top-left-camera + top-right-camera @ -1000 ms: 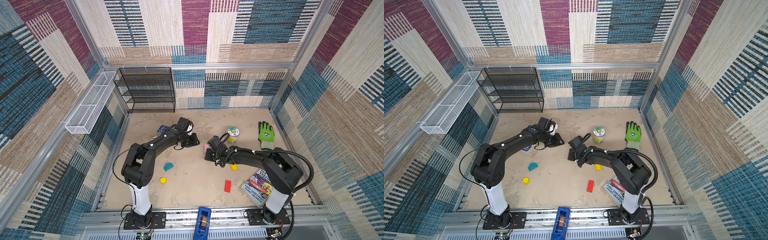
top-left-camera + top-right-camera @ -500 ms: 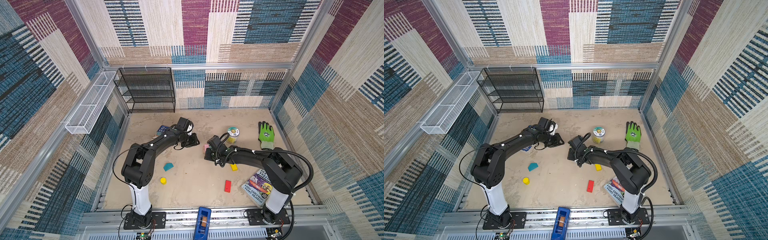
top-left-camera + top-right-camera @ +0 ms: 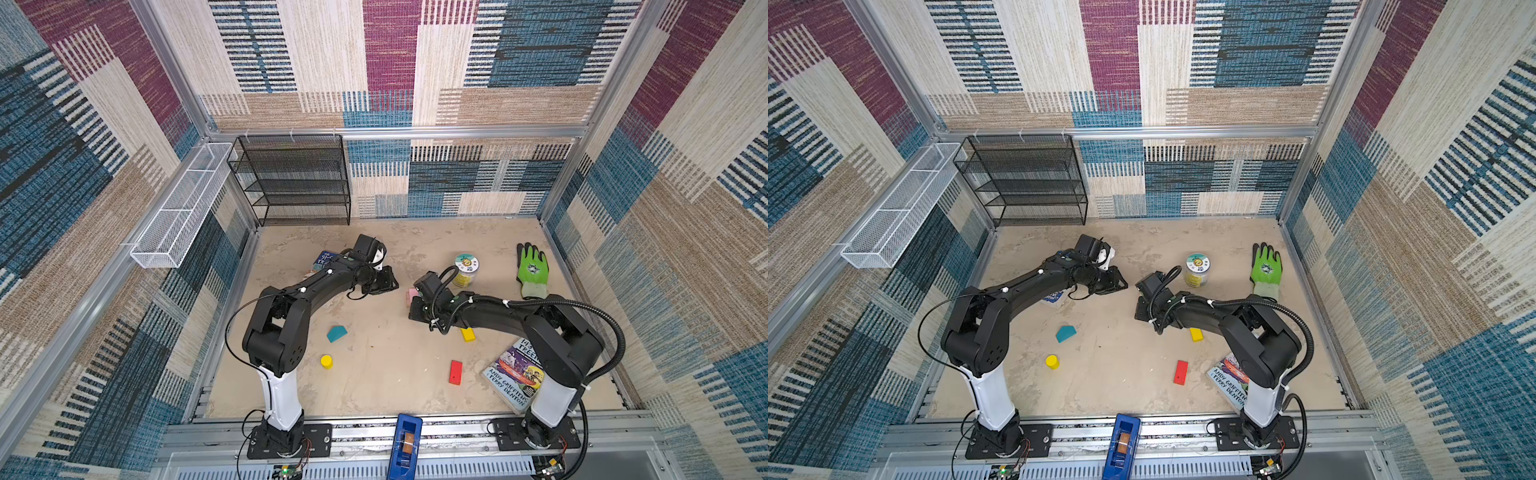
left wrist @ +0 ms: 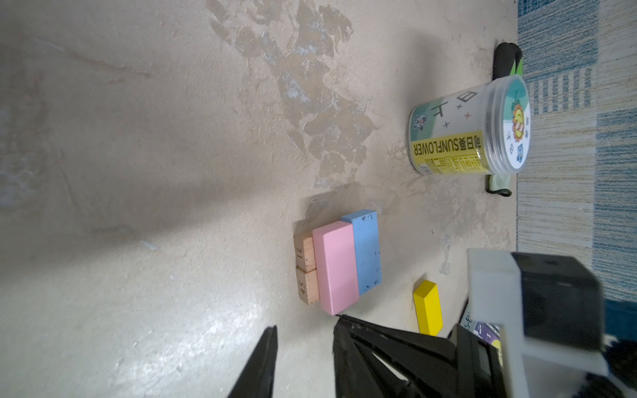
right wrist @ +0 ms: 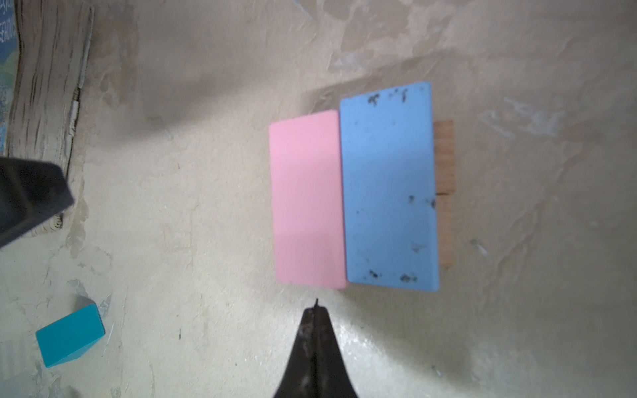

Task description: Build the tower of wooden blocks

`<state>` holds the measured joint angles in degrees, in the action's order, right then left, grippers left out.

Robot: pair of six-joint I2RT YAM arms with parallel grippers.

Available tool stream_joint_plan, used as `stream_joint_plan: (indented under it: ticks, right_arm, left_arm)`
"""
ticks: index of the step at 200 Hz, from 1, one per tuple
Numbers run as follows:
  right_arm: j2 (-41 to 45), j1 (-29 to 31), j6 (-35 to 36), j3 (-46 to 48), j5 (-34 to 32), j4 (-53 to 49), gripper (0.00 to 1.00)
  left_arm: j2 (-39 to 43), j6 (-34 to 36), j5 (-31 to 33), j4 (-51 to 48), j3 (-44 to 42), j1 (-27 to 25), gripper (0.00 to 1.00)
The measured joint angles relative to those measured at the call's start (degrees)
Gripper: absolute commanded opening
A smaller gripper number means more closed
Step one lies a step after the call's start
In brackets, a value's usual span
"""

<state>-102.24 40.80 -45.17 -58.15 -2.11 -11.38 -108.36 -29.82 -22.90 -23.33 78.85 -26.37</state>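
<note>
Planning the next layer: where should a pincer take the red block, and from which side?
Likely from above, across the two long sides of the red block, at mid-length: it lies flat on the table with nothing touching it.

"SUNFLOWER" on the jar, "45" and what looks like "71" on the ends of two wood blocks, "ANDY GRIFFITHS, TERRY DENTON" on the book
</note>
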Motion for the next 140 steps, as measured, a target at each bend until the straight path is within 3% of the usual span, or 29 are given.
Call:
stream_joint_plan:
  ticks: [140]
  right_arm:
    - [-0.46, 0.0, -0.48, -0.72, -0.04, 1.05, 0.0]
  left_arm:
    - [0.04, 0.0, -0.02, 0.0, -0.22, 0.35, 0.32]
